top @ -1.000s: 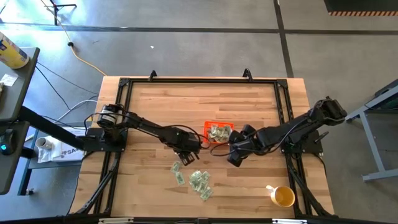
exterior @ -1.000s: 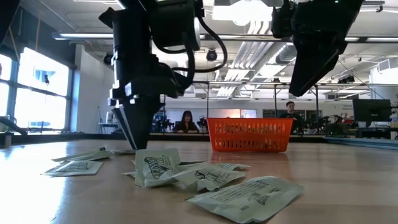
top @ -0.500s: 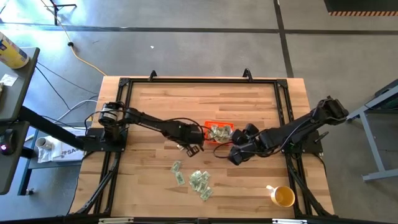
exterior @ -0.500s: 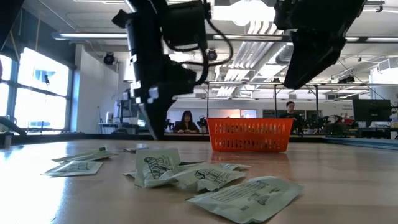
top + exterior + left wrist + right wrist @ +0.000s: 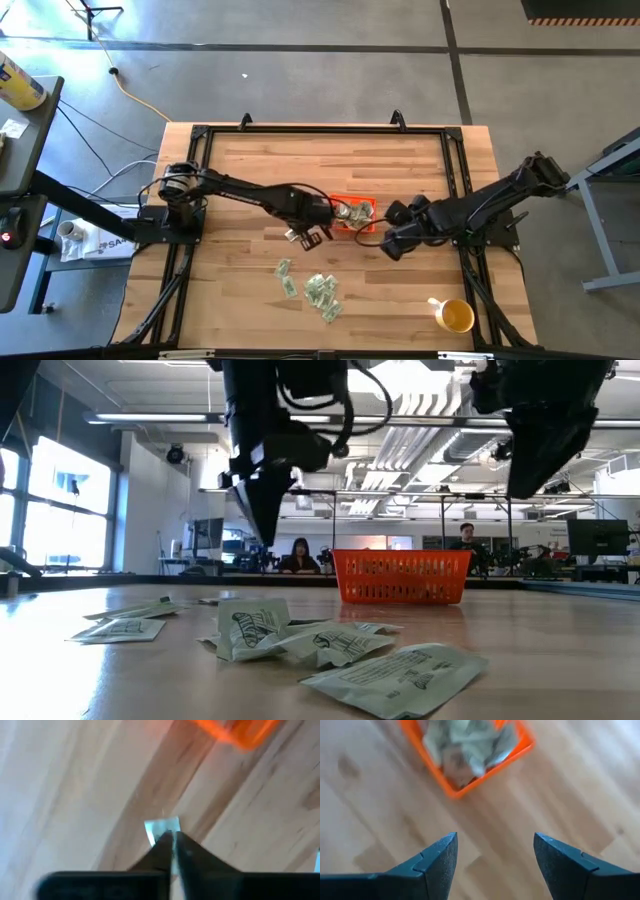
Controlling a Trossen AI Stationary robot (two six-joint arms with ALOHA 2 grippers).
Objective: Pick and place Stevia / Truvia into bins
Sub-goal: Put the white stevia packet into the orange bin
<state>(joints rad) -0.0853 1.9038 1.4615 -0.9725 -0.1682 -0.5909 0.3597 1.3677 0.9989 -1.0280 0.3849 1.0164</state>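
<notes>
Several pale green and white Stevia packets (image 5: 318, 292) lie loose on the wooden table near its front, and they fill the foreground of the low view (image 5: 290, 638). The orange bin (image 5: 368, 206) stands at mid-table with several packets in it (image 5: 470, 745). My left gripper (image 5: 312, 233) hangs just left of the bin, well above the table (image 5: 268, 520), nearly shut and empty. My right gripper (image 5: 391, 246) hovers right of the bin, open with nothing between its fingers (image 5: 495, 845). My left gripper holds nothing between its two fingers, which come from above and point steeply down. One loose packet's short end (image 5: 161, 825) shows past the fingertips (image 5: 182, 845). The packet lies on the table.
A yellow-and-white cup (image 5: 455, 316) stands near the table's front right corner. A black frame (image 5: 320, 128) runs around the tabletop. Bare wood lies behind the bin and at the table's far side. People sit in the room beyond the table (image 5: 300, 555).
My left gripper has risen from the loose packets and moved toward the bin. My right gripper has drawn back from the bin a little toward the table's right edge, staying open.
</notes>
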